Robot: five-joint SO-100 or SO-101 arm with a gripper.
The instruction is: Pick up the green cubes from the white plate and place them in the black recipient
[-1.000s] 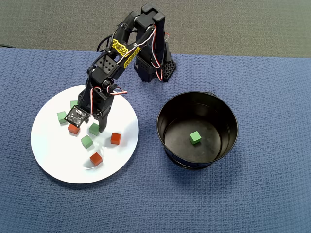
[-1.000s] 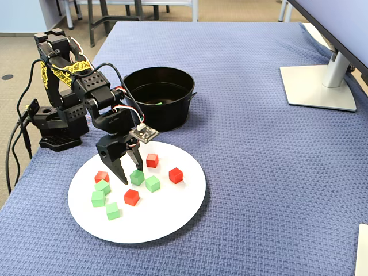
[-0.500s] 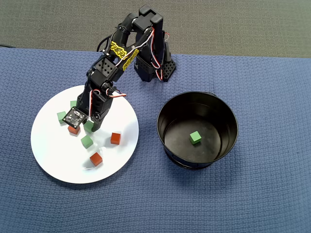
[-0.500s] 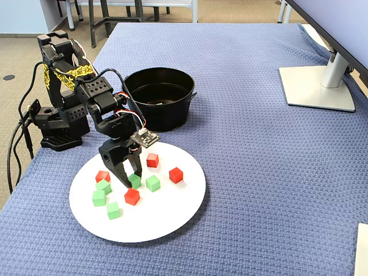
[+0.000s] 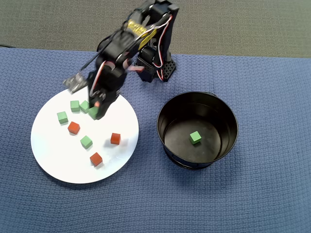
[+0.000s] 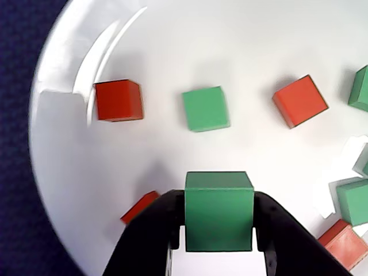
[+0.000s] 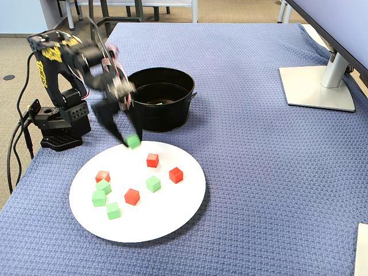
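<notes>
My gripper is shut on one green cube, which fills the gap between the two black jaws. The fixed view shows this cube lifted clear of the white plate, over the plate's far edge near the black recipient. In the overhead view the gripper hangs over the plate's upper part. Several green cubes, such as one mid-plate, lie among red cubes. Another green cube lies inside the recipient.
The arm's base stands behind the plate at the table's left edge in the fixed view. A monitor stand sits at the far right. Blue cloth covers the table around the plate and recipient.
The gripper closed on a green cube lying on the plate and lifted it, and the arm swung up and back toward the plate's far edge. The other cubes stayed put.
</notes>
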